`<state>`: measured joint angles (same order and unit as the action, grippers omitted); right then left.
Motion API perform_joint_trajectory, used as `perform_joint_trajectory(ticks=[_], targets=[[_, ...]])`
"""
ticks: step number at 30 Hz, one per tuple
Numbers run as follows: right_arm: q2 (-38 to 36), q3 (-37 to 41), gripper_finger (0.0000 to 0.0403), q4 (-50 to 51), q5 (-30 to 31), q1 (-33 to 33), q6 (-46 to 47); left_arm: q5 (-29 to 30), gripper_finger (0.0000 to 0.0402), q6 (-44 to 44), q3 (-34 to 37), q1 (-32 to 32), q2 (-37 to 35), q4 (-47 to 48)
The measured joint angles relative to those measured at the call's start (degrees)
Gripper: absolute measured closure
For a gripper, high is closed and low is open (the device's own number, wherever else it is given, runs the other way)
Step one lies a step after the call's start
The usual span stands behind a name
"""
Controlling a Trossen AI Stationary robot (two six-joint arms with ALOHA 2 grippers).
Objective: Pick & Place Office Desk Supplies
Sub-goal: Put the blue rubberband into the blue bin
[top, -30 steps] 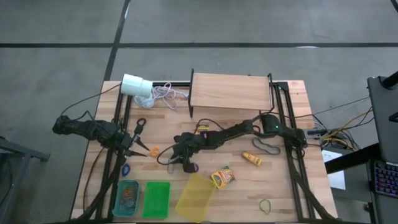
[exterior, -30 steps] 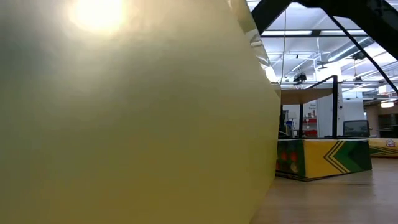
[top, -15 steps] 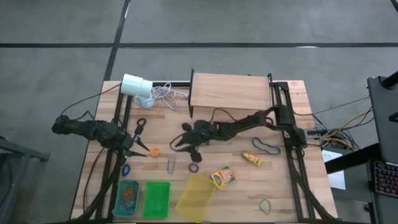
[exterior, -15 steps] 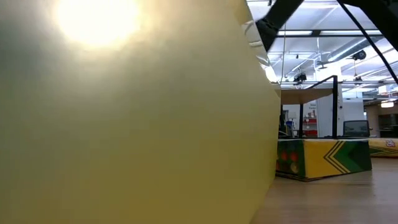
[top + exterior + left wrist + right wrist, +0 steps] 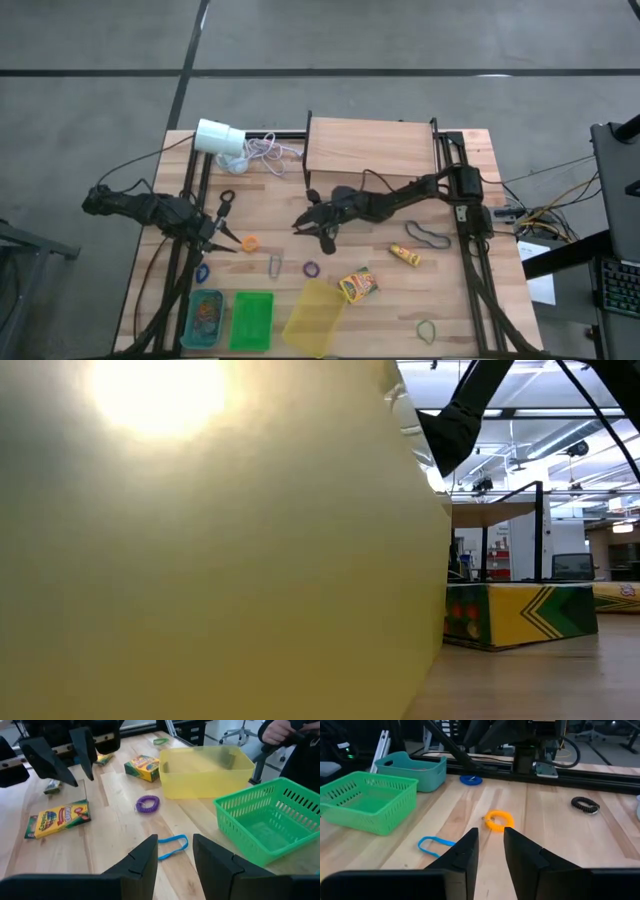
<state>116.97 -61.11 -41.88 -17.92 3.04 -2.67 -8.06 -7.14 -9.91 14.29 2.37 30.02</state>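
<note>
Orange band (image 5: 499, 820) lies just ahead of right tool (image 5: 487, 851), fingers apart, empty.

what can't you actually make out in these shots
- Low view: the yellow bin sits against the lens and hides nearly the whole table; a crayon box shows past it.
- High view: the contents of the teal bin are too small to sort.
- Left wrist view: the green basket is cut off by the edge.

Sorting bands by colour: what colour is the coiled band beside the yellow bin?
Purple coiled band, clearest in the left wrist view.
</note>
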Motion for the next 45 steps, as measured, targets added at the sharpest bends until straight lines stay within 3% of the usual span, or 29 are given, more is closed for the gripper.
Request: perform_joint_trajectory(ticks=[20, 45], targets=[[0.42, -3.06, 0.0305, 0.06, -0.03, 0.01, 0.10, 0.11, 0.0275, 0.00, 0.00, 0.00, 0.02, 0.26], [0.44, -6.91, 0.0325, 0.04, -0.03, -0.01, 0.08, 0.08, 0.0275, -0.02, 0.00, -0.01, 0.02, 0.24]])
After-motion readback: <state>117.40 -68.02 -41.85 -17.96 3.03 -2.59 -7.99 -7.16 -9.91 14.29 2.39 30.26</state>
